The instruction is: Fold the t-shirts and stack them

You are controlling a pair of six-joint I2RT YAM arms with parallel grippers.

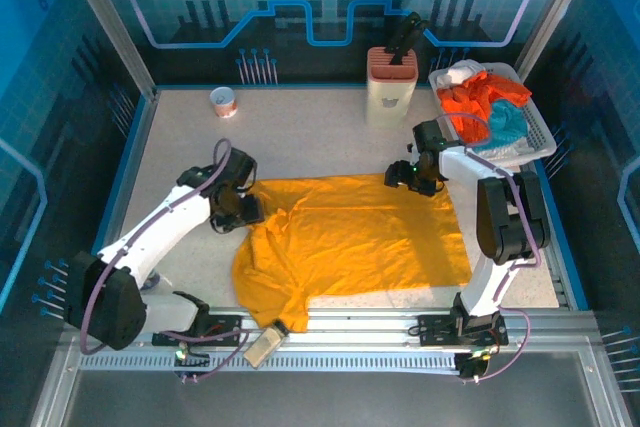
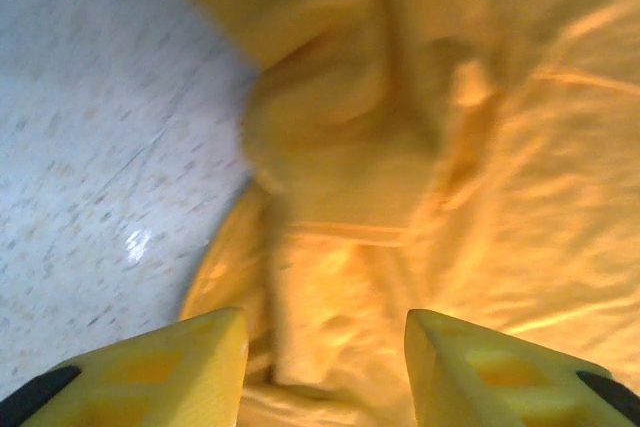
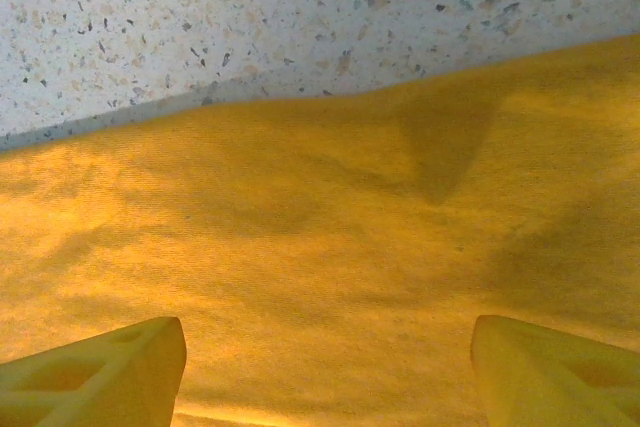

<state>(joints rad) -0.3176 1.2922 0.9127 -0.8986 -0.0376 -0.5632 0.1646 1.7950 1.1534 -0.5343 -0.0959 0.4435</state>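
Observation:
A golden-yellow t-shirt (image 1: 350, 242) lies spread on the table, flat on its right half and bunched into folds on its left. My left gripper (image 1: 243, 209) hovers at the shirt's rumpled left edge. In the left wrist view its fingers (image 2: 325, 322) stand apart over a ridge of yellow cloth (image 2: 400, 147), gripping nothing. My right gripper (image 1: 405, 177) is at the shirt's far edge, open wide above smooth yellow fabric (image 3: 320, 247); its fingers (image 3: 327, 327) are well apart. Orange-red (image 1: 478, 99) and teal (image 1: 505, 127) t-shirts are piled in the basket.
A white basket (image 1: 540, 142) stands at the back right corner. A cream holder with an orange top (image 1: 392, 85) is at the back centre, and a small cup (image 1: 223, 102) at the back left. A tan object (image 1: 262, 345) lies on the front rail. Bare speckled tabletop (image 1: 300, 137) lies behind the shirt.

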